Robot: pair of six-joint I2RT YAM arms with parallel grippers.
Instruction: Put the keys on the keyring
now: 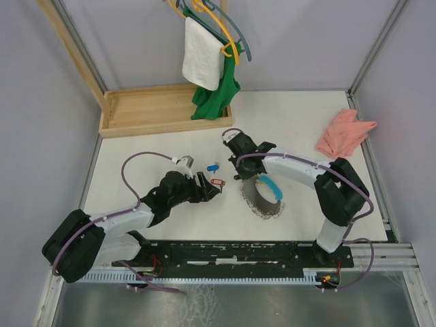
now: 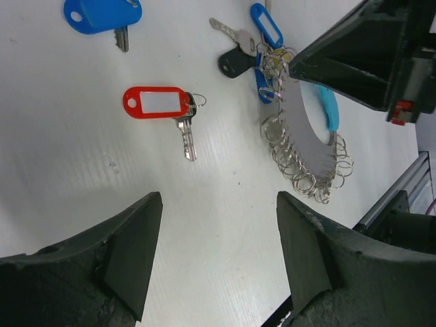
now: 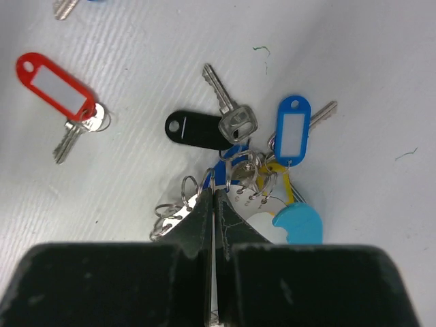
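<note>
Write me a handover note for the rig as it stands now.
Left gripper: open, empty, hovering over the table short of the red-tag key.
Right gripper: shut, tips at the keyring; grip unclear.
That key and the blue-tag key lie loose on the table, apart from the keyring.
Done: neither key threaded. To do: thread both.

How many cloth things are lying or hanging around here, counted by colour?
White towel: 1
Green garment: 1
Pink cloth: 1
Total: 3
</note>
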